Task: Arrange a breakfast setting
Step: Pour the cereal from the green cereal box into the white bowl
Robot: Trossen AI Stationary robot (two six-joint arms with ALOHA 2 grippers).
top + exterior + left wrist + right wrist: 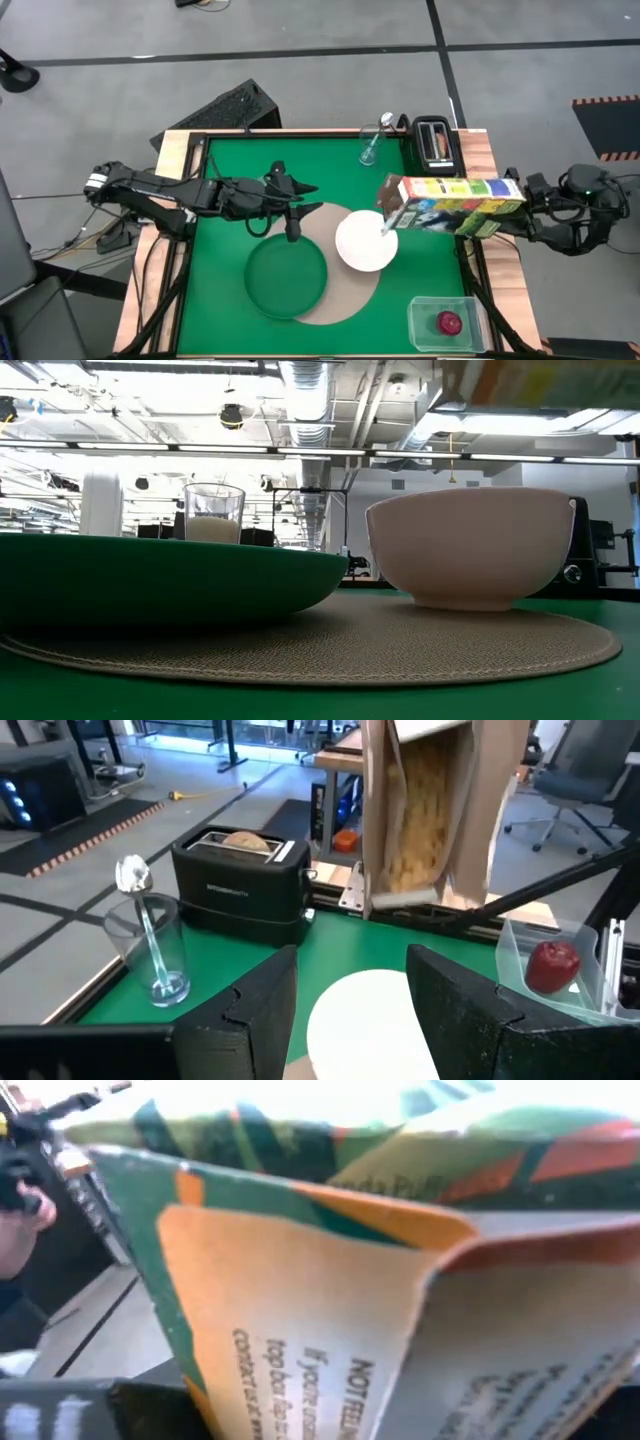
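A round beige placemat (pixel 335 300) lies on the green table. On it rest a dark green plate (pixel 287 278) and a white bowl (pixel 366 240), which also shows in the low view (pixel 470 545). My right gripper (pixel 478 224) is shut on the green-yellow cereal box (pixel 455 200). The box lies tipped on its side in the air, its open end (pixel 420 870) over the bowl's right rim. My left gripper (pixel 290 208) is open and empty above the placemat's far edge, left of the bowl. The metal spoon (pixel 140 910) stands in a clear glass (pixel 372 148). My right gripper holds the cereal box near its closed bottom end (pixel 500 205), coming level from the table's right side. The box itself hides the fingers. The box is lifted clear and tipped, its open end toward the bowl.
A black toaster (pixel 436 145) with the pale bagel (pixel 245 842) in its slot stands at the far edge. The red apple (pixel 449 322) lies in a clear box at the near right corner. A glass (pixel 213 515) shows behind the plate in the low view.
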